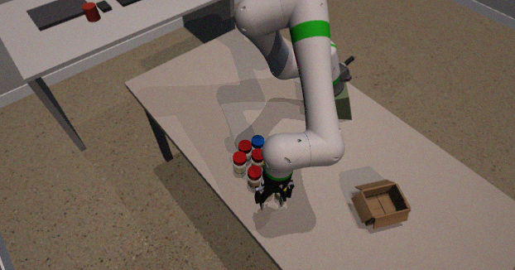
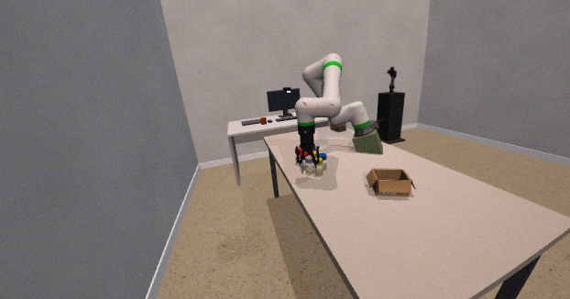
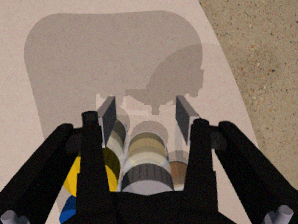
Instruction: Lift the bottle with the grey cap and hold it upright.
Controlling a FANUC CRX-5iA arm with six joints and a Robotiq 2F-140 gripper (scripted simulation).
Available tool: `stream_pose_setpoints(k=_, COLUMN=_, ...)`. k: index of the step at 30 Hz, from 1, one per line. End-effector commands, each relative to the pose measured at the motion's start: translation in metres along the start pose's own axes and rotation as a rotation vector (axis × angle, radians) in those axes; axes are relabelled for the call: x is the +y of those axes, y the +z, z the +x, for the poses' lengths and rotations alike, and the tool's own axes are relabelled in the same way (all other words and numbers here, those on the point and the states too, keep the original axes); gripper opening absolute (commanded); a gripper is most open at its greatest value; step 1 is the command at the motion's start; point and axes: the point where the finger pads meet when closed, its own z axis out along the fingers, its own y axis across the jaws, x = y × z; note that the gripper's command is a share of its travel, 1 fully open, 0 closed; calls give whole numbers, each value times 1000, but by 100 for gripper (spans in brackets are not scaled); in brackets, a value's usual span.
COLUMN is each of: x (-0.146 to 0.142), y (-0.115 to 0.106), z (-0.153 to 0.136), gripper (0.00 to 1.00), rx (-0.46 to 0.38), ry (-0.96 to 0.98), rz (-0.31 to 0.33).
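The grey-capped bottle (image 3: 148,163) stands upright on the table, at the near end of a tight cluster of bottles. My gripper (image 3: 145,107) is down just in front of it, with the finger pads not yet on either side of the bottle. The fingers stand partly open and I see no squeeze on the bottle. In the top view the gripper (image 1: 273,195) hides the grey cap. A yellow-capped bottle stands right against the left finger, with a blue cap (image 3: 67,209) behind it. The exterior view shows the gripper (image 2: 308,157) low among the bottles.
Several red-capped bottles (image 1: 247,159) and a blue-capped one (image 1: 257,141) stand upright just behind the gripper. The table's edge (image 1: 232,208) runs close by on the left. An open cardboard box (image 1: 381,204) lies to the right.
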Motion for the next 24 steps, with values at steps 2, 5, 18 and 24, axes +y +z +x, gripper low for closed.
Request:
stream_pose_setpoints(k=2, x=1, y=-1, z=1, gripper=51, rx=3, ry=0, rz=-2)
stream_pose_setpoints(k=5, x=1, y=-1, z=1, gripper=51, rx=3, ry=0, rz=-2)
stream_pose_setpoints(k=18, x=1, y=17, z=1, gripper=51, rx=3, ry=0, rz=-2)
stream_pose_setpoints(k=24, x=1, y=17, z=-2, gripper=51, rx=3, ry=0, rz=-2)
